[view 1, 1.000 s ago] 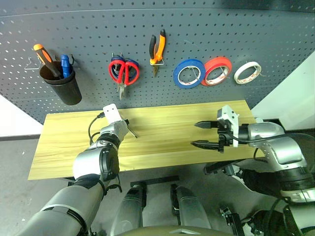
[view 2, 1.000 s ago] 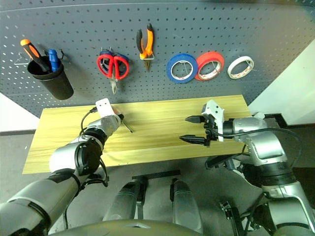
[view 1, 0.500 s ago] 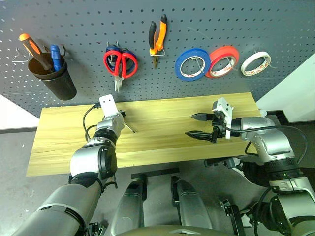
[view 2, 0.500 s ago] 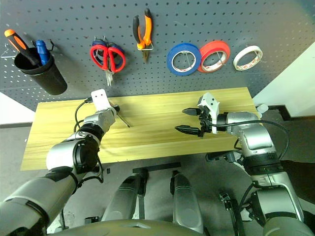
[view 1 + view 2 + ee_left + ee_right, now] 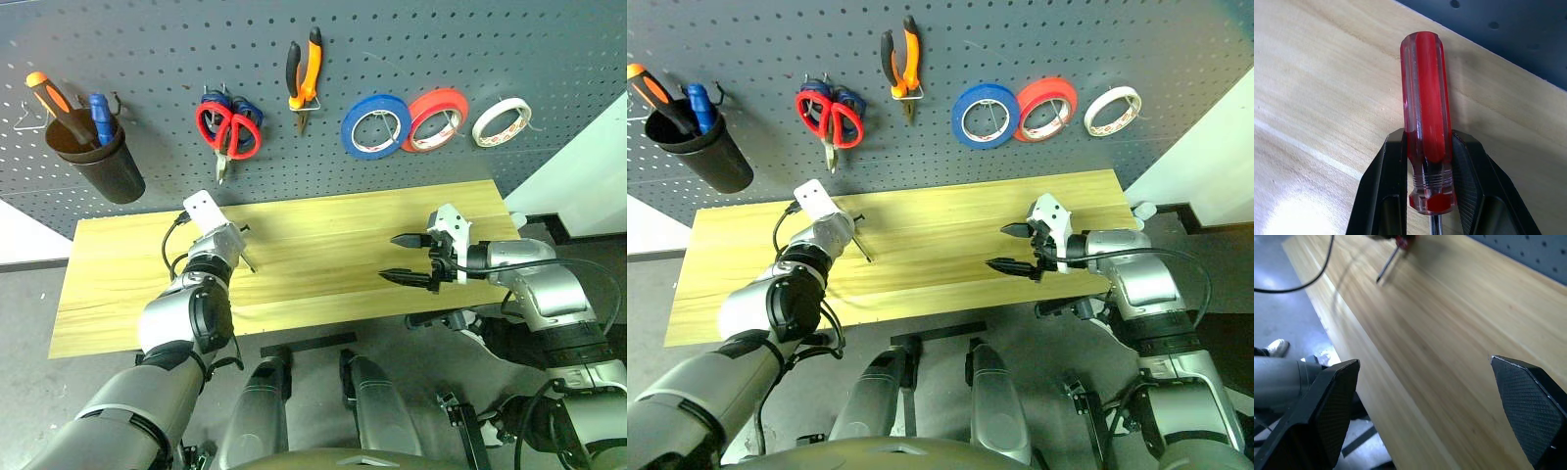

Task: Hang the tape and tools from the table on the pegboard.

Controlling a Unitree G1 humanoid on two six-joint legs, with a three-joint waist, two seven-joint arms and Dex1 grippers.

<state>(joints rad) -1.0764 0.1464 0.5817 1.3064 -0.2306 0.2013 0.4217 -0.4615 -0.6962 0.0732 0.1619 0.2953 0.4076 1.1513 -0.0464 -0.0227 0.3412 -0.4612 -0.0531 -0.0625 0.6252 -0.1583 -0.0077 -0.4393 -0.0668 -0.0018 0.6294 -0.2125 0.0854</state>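
Left end effector (image 5: pixel 1430 196) clamps red screwdriver (image 5: pixel 1426 103) on table (image 5: pixel 323 235); right end effector (image 5: pixel 407 258) wide, empty

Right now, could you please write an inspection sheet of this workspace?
Surface: table, pale wood.
Job's things: red-handled screwdriver gripped over the table; red scissors, pliers, white tape on pegboard.
Clutter: blue roll, red-orange roll; black cup with two screwdrivers.
Grippers: left gripper shut on the handle; right gripper open, nothing in it.
Cables: black cable at left wrist.
Surroundings: grey floor.
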